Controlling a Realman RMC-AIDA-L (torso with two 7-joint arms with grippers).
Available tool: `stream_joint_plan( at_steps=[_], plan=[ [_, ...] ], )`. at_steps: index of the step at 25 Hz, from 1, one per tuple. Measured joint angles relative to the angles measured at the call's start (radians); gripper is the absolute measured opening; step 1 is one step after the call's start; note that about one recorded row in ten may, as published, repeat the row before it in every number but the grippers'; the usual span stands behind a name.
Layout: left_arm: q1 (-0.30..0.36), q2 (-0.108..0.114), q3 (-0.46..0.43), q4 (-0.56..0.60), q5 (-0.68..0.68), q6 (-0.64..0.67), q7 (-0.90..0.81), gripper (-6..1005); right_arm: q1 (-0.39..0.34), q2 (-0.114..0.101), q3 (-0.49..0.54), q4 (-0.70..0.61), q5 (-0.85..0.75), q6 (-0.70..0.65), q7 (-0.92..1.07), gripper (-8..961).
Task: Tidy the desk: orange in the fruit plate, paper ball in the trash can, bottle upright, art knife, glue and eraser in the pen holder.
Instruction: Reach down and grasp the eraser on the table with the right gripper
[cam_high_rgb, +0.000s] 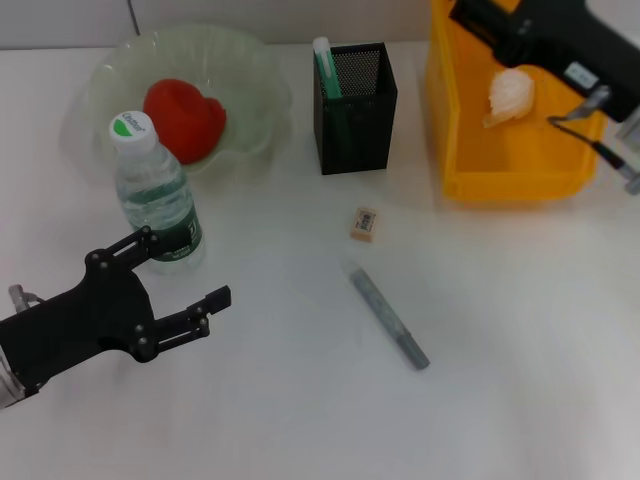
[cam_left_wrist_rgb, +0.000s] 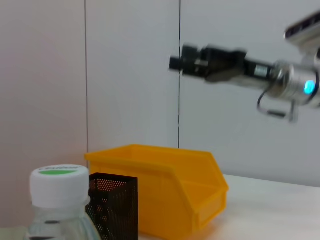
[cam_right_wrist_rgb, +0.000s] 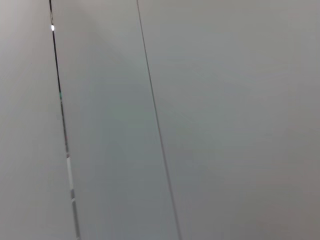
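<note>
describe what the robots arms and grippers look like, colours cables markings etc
Both are matte black. The left gripper has two slim linkage fingers with visible pivot screws on a blocky black body, and a silver fitting at its wrist. The right gripper sits on a black forearm with a white label, a silver wrist ring carrying a blue light, and a thin grey cable loop.

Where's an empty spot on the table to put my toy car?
The white table is bare on the near right, past the grey glue stick and in front of the yellow bin. It's crowded at the far left, with the bottle, green bowl and black mesh cup, and the left claw by the bottle.
</note>
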Motion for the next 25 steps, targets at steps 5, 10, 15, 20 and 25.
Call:
stream_joint_plan(
  at_steps=[5, 10, 15, 20, 25],
  plan=[
    [-0.003, 0.0, 0.002, 0.0, 0.0, -0.002, 0.0, 813, 0.009, 0.002, 0.152, -0.337, -0.671, -0.067, 0.721, 610],
    [-0.005, 0.0, 0.003, 0.0, 0.0, -0.004, -0.001, 813, 0.166, 0.007, 0.171, -0.442, -1.308, -0.339, 1.271, 728],
    [-0.006, -0.002, 0.003, 0.0, 0.0, -0.005, -0.001, 813, 0.297, 0.011, 0.074, -0.398, -1.59, -0.383, 1.475, 837],
    [-0.006, -0.001, 0.003, 0.0, 0.0, -0.005, -0.002, 813, 0.433, 0.013, 0.012, -0.275, -1.698, -0.381, 1.49, 834],
    [-0.006, 0.0, 0.003, 0.0, 0.0, -0.003, -0.002, 813, 0.511, 0.014, -0.049, -0.175, -1.741, -0.317, 1.426, 834]
  ],
)
